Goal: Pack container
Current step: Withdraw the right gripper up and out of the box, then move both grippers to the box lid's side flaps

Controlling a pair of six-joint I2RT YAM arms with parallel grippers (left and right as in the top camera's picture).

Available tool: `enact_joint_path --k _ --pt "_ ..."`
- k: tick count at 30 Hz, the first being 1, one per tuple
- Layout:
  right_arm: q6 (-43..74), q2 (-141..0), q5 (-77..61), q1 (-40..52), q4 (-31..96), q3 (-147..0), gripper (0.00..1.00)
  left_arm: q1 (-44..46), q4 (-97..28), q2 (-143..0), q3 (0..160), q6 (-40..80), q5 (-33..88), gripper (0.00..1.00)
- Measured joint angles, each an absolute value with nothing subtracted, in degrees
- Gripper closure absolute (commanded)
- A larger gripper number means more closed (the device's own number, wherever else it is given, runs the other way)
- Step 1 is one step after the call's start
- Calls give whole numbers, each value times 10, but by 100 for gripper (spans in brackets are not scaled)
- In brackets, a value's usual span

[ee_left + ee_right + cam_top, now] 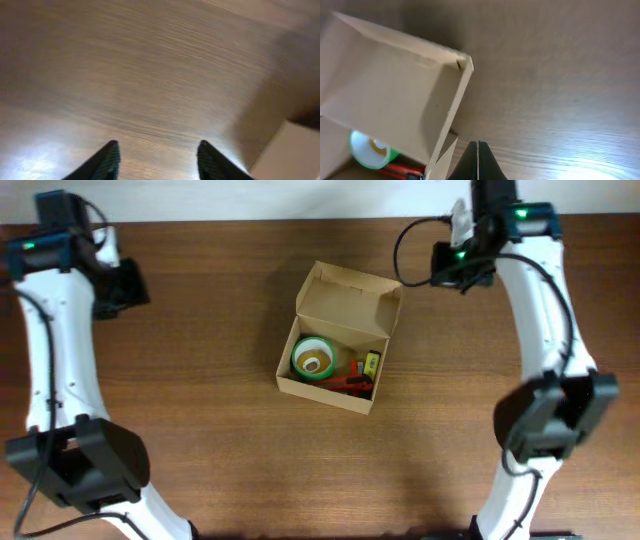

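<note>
- On the wooden table, the cardboard box stood with its lid raised, holding a green tape roll and a red item.
- Right gripper hung just beside the box's lid corner, fingers pressed together, empty.
- Left gripper hung well apart from the box, fingers wide, empty.
- Judged step: filling appeared done; the next move called for folding the lid down.
</note>
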State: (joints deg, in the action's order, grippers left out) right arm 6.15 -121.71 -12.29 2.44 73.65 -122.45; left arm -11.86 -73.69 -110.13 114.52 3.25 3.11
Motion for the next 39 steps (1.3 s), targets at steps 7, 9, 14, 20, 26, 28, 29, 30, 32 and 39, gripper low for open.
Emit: enact_joint_path --k 7,9,14,20,26,28,29,30,32,39 --pt "86 -1315 -161 24 742 -1225 96 -39 -741 -1112 1145 0 48 59" --pt "89 -1333 -168 24 741 -1225 96 -24 -742 -1125 1145 -4 47 59" --pt "84 -1346 -194 26 728 -1225 96 -15 -743 -1139 1145 -5 45 58" --pt "72 -1347 -229 43 684 -1225 96 -15 -743 -1140 1145 -5 45 57" --pt "70 -1347 -260 68 635 -1225 96 -15 -745 -1140 1145 -5 45 57" --pt "70 -1347 -269 73 628 -1225 96 -15 -745 -1140 1145 -5 45 57" --pt "70 -1347 -276 76 624 -1225 96 -15 -745 -1140 1145 -5 45 57" --pt "70 -1347 -281 77 621 -1225 97 -15 -745 -1140 1145 -5 45 56" --pt "70 -1347 -288 79 616 -1225 96 -15 -745 -1140 1145 -5 45 56" --pt "70 -1347 -284 68 620 -1225 96 -15 -731 -1140 1145 -2 38 69"
